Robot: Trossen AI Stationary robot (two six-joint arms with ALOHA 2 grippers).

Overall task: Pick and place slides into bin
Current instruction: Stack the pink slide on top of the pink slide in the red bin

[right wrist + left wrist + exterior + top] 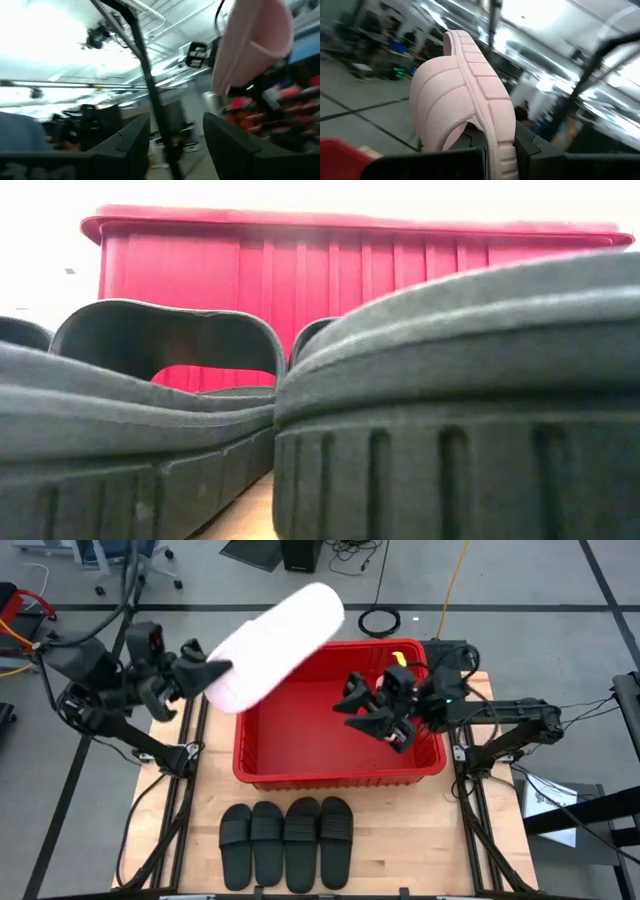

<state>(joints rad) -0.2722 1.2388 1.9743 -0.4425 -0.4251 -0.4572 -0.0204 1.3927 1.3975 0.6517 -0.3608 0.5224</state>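
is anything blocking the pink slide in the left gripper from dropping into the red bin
Nothing visible blocks it. The left gripper holds the pink slide raised over the bin's far left corner. The right gripper, open, hangs over the bin's right half, clear of the slide.

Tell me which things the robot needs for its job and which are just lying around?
For the job:
- pale pink slide, held by the left gripper above the bin's left rim
- four black slides on the table in front of the bin
- red bin
- right gripper, empty, fingers apart over the bin

Just lying around:
- black cable coil on the floor
- yellow cable
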